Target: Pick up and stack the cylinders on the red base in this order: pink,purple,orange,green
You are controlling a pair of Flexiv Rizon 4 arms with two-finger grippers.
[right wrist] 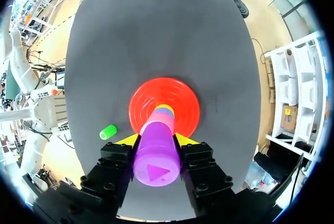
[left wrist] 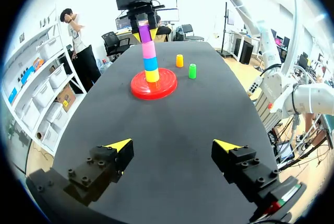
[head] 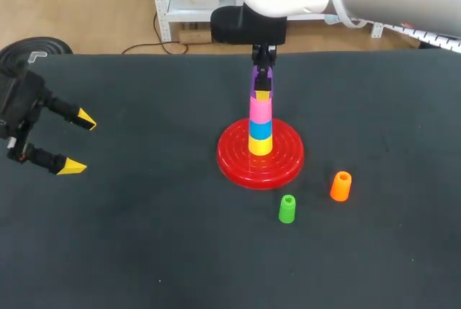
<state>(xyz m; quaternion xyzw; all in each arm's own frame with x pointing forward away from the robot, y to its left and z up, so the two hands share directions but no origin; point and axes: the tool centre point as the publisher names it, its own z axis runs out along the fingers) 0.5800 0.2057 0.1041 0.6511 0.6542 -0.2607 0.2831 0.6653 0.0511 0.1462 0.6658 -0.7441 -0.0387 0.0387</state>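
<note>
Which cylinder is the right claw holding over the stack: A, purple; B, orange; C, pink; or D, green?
A: the right claw is shut on the purple cylinder above the pink cylinder, while the orange cylinder and green cylinder sit on the table.

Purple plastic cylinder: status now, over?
Right hand shut on purple plastic cylinder, over pink cylinder, topmost on round red base. Left hand open, far aside. Orange cylinder and green cylinder sit clear.
</note>
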